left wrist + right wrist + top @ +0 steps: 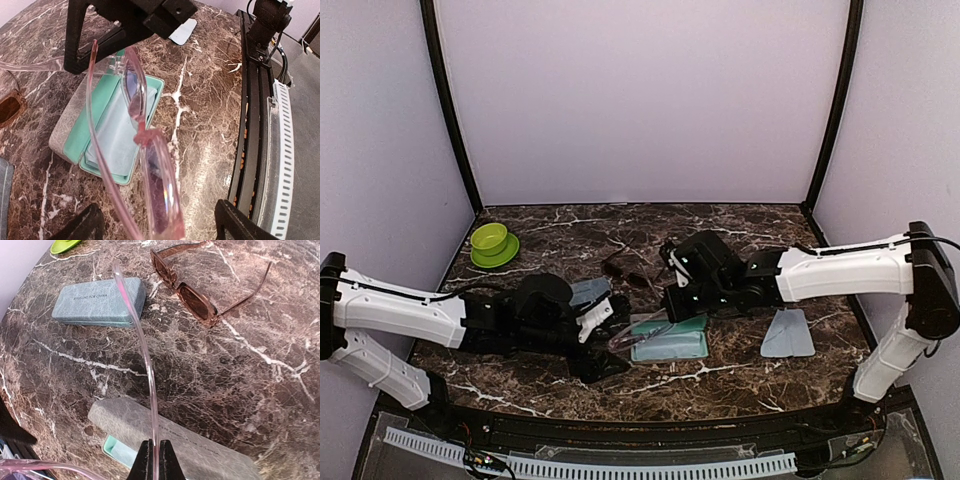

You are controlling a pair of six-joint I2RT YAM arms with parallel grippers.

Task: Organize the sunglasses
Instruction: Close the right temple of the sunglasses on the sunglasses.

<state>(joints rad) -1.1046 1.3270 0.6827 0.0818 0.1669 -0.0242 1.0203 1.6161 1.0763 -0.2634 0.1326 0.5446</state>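
One pair, the purple-tinted sunglasses (159, 190), hung above the open case (80, 135); my right gripper (154, 452) pinched its temple, my left gripper (157, 215) stood unclenched.

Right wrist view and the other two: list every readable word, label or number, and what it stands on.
"... FOR CHINA": small capitals on the lid of the closed blue-grey case; the first word is too blurred to read.
Nothing readable shows on the open case, the purple-tinted sunglasses or the brown sunglasses.
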